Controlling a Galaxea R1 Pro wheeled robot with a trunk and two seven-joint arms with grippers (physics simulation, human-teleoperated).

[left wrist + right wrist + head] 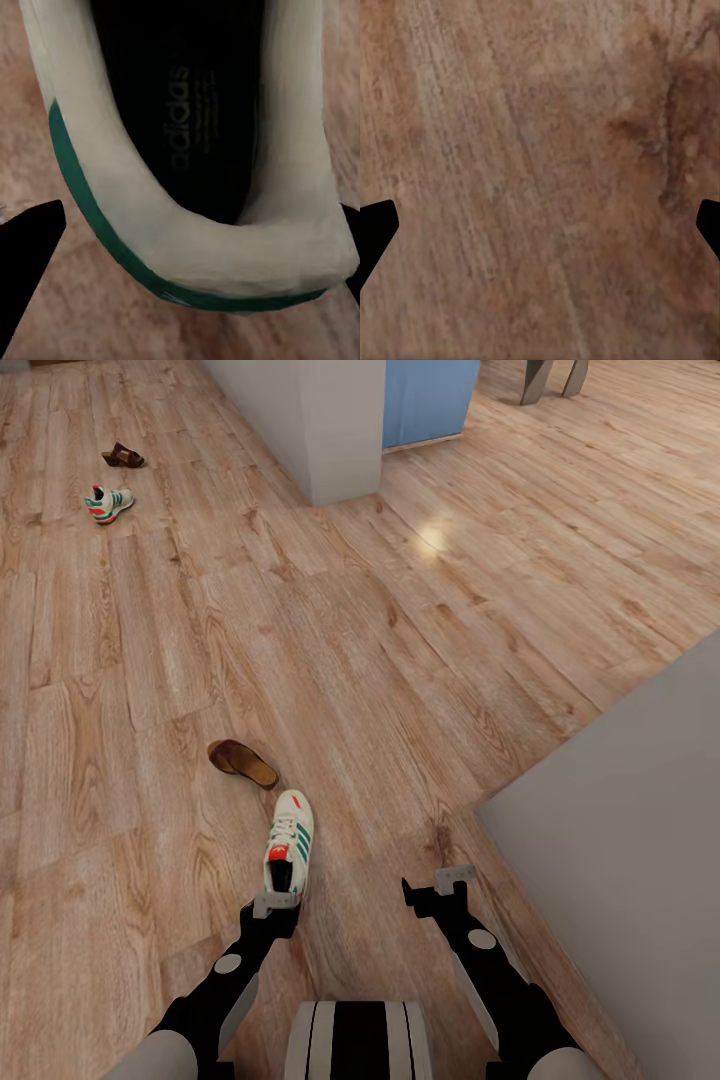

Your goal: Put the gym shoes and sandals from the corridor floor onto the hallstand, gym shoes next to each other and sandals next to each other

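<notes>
Near shoe point(289, 843) lies upright on the floor point(420, 660), its heel collar directly under my left claw point(274, 905); in the left wrist view the collar point(217, 247) sits between the two dark fingers point(26, 255), the left one standing clear and the right one right up against its side. I judge the shoe light, with a soft padded collar that will squash under the pinch and a stiffer heel counter below; the best hold is across the heel, one finger inside the opening and one outside, or across both sides low on the counter. A sandal point(243, 760) lies just beyond the shoe's toe, flat and thin, harder to get under. The second shoe point(108, 503) and second sandal point(123, 456) lie far ahead. My right claw point(440, 885) hangs wide over bare floor, holding nothing.
</notes>
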